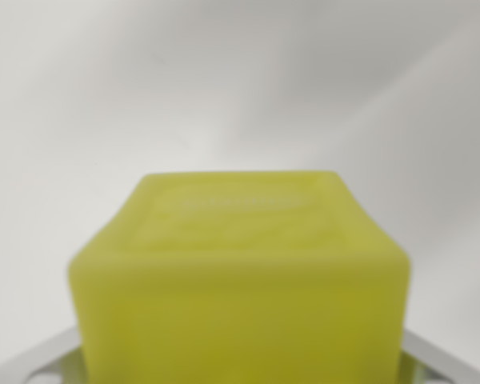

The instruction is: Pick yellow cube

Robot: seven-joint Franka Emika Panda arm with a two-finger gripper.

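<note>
The biggest thing I see is the white surface behind everything; it fills the whole upper half of my wrist view and it is out of focus, with soft grey shadows crossing it. In front of it is the yellow cube, very close to the camera and blurred. It takes the middle of the lower half and its bottom is cut by the lower edge of the picture. I see 2 faces of it: the front face, plain and smooth, and the top face, which leans away from me and carries a faint raised square pattern. The smallest things are 2 light grey parts of my fingers, 1 at each lower corner, just beside the cube's left and right sides. Only small pieces of them show. Whether they press on the cube or stand a little apart from it, I cannot tell.
</note>
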